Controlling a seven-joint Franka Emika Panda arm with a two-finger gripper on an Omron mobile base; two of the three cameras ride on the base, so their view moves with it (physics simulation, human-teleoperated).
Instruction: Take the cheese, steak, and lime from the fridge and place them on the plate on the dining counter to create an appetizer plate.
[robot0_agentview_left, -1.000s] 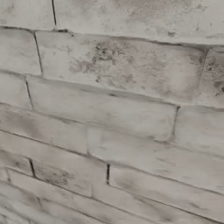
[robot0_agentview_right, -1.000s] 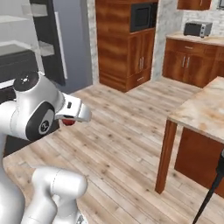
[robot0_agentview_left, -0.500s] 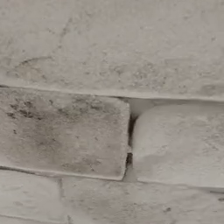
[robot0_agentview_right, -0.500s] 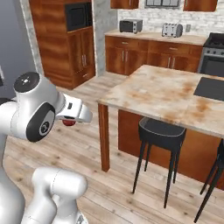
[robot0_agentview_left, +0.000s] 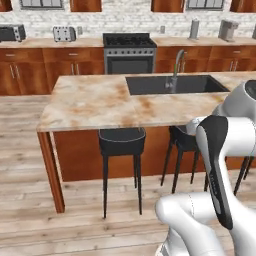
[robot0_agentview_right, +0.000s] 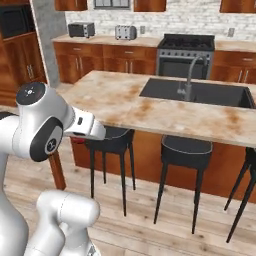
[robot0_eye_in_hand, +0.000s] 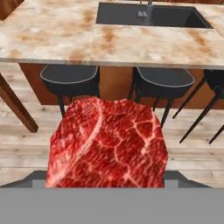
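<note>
The steak (robot0_eye_in_hand: 107, 144), a red marbled chunk, fills the lower middle of the hand view, and my gripper (robot0_eye_in_hand: 107, 173) is shut on it, with the fingertips hidden behind the meat. A sliver of the steak (robot0_agentview_right: 75, 141) shows red under my hand in the right base view. The dining counter (robot0_agentview_left: 90, 102) lies ahead, beige and rust marbled, and the steak hangs short of its near edge (robot0_eye_in_hand: 57, 59), above the wooden floor. The dining counter (robot0_agentview_right: 125, 100) carries no plate on the part in view. The plate, cheese, lime and fridge are out of view.
A dark sink (robot0_agentview_left: 172, 85) with a curved grey faucet (robot0_agentview_left: 176, 65) is set in the counter's right half. Black stools (robot0_agentview_left: 121, 142) stand under the near edge, beside a wooden leg (robot0_agentview_left: 50, 170). A stove (robot0_agentview_left: 130, 52) and wooden cabinets line the back wall.
The base has turned, so both base views swung from the brick wall and fridge side to face the dining counter. The steak stays in the gripper.
</note>
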